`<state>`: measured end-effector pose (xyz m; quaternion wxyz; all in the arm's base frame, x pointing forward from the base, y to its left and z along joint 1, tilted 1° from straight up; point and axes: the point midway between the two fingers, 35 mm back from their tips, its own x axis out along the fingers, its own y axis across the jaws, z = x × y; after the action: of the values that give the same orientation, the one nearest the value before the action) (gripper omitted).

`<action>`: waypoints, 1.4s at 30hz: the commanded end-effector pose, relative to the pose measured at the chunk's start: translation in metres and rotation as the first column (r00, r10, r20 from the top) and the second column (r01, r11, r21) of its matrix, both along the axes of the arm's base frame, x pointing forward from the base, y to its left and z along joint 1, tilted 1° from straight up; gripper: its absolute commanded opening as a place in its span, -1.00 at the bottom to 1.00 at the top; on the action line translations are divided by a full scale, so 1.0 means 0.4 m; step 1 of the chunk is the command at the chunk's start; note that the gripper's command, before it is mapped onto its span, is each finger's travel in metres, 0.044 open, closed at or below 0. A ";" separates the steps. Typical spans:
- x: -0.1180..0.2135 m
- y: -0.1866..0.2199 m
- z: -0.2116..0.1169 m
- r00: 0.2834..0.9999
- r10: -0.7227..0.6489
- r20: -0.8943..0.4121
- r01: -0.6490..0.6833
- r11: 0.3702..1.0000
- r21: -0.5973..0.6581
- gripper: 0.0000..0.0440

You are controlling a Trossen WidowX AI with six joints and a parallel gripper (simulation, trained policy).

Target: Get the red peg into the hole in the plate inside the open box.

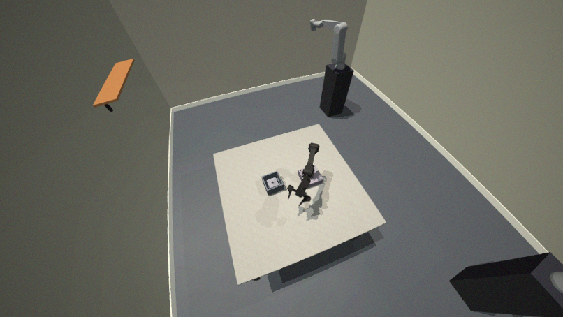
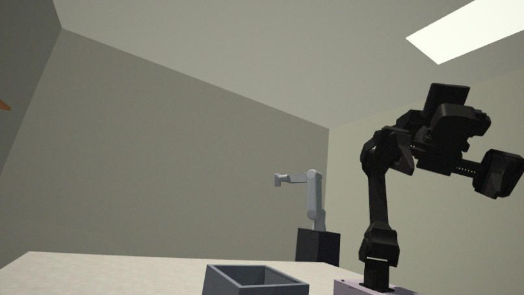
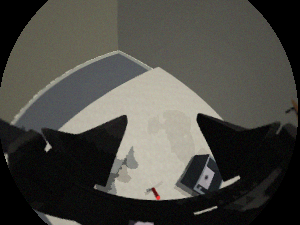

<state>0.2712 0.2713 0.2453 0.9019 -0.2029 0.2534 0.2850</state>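
The red peg is on the table top, small in the wrist view near its lower middle edge, close to the gripper's dark body; whether it stands or lies is hard to tell. In the top view the arm hides it. The open grey box stands to the right of the peg in the wrist view. The pale plate with its dark, empty-looking hole shows inside. My gripper is wide open and empty, high above the table.
The pale table carries the arm's light base, to the right of the box in the top view. A grey arm on a dark pedestal stands beyond the table. An orange board is at the left wall.
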 end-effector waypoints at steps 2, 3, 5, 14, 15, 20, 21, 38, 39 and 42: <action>-0.008 -0.042 -0.062 0.985 -0.105 -0.136 0.109 0.994 0.029 1.00; -0.010 -0.051 -0.073 0.979 -0.126 -0.162 0.133 0.991 0.033 1.00; -0.015 -0.068 -0.096 0.962 -0.170 -0.214 0.182 0.983 0.038 1.00; -0.045 -0.146 -0.188 0.831 -0.365 -0.420 0.409 0.912 0.018 1.00; -0.049 -0.155 -0.197 0.811 -0.385 -0.440 0.434 0.901 0.011 1.00; -0.072 -0.199 -0.241 0.698 -0.486 -0.527 0.554 0.832 -0.032 1.00; -0.077 -0.208 -0.250 0.673 -0.505 -0.541 0.577 0.816 -0.043 1.00; -0.176 -0.350 -0.380 0.153 -0.744 -0.651 0.851 0.434 -0.296 1.00; -0.181 -0.356 -0.388 0.120 -0.751 -0.649 0.859 0.407 -0.312 1.00; -0.196 -0.372 -0.414 0.033 -0.766 -0.642 0.876 0.332 -0.351 1.00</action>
<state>0.2002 0.1300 0.0904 0.7456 0.1594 0.6225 -0.1767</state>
